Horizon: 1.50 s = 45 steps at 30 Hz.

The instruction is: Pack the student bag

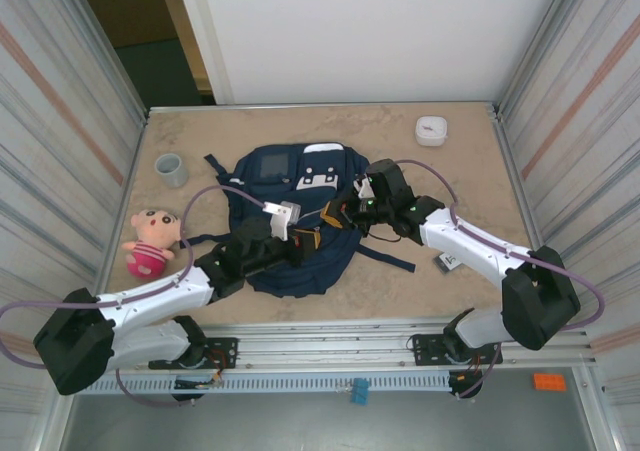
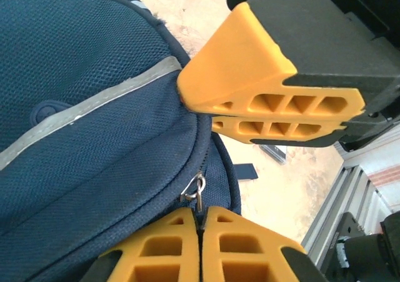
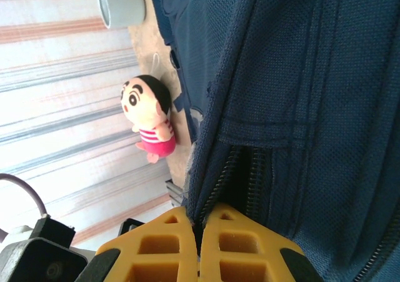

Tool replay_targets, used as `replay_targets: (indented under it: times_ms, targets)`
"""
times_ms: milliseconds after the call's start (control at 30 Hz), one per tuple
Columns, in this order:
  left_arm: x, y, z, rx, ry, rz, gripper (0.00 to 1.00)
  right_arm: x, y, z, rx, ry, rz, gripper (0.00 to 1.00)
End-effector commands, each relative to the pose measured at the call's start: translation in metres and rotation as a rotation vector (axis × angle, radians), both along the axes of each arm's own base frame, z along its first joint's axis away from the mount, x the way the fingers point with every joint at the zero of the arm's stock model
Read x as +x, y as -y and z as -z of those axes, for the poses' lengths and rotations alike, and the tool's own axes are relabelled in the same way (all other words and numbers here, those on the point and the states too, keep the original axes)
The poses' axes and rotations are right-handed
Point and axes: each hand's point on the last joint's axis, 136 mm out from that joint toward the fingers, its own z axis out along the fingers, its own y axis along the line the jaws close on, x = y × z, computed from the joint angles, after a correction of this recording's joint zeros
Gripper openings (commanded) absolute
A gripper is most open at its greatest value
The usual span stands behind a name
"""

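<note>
Packing's barely begun: my left hand (image 2: 200, 222) pinches the zipper pull (image 2: 197, 194), my right hand (image 3: 199, 222) clamps the student bag (image 2: 94, 75); doll (image 3: 149, 116) and cup (image 3: 122, 5) lie unpacked on the tabletop (image 1: 450, 181).

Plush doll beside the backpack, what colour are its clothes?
Pink, with a striped top; the plush doll shows best in the right wrist view.

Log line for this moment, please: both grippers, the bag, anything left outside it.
left gripper: shut on zipper pull | right gripper: shut on backpack edge | backpack: lying on table | doll, cup: on table
</note>
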Motion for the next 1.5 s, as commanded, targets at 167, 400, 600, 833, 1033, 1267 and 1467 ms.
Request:
replay_targets:
  times_ms: [167, 400, 600, 833, 1033, 1267, 1467]
  targets:
    - [-0.001, -0.036, 0.008, 0.103, 0.002, -0.119, 0.0, -0.004, 0.013, -0.023, 0.021, 0.035, -0.02, 0.0]
    - [-0.017, -0.06, 0.017, 0.14, 0.029, -0.123, 0.0, 0.001, 0.024, -0.021, 0.01, 0.027, -0.005, 0.0]
    - [-0.02, -0.045, -0.005, 0.027, 0.102, -0.058, 0.0, -0.014, 0.007, -0.014, 0.01, -0.028, -0.007, 0.41]
    - [-0.017, -0.029, -0.019, 0.007, 0.139, -0.001, 0.0, -0.019, -0.011, 0.0, 0.025, -0.058, 0.015, 0.43]
    - [-0.016, -0.026, -0.012, 0.033, 0.108, 0.001, 0.0, -0.009, -0.013, -0.002, 0.024, -0.035, 0.032, 0.23]
    - [-0.006, -0.067, 0.006, 0.17, 0.064, -0.175, 0.0, -0.003, 0.031, -0.001, -0.039, -0.025, 0.036, 0.0]
    - [-0.009, -0.095, 0.016, 0.187, 0.056, -0.241, 0.0, 0.003, 0.068, -0.011, -0.05, -0.001, 0.041, 0.0]
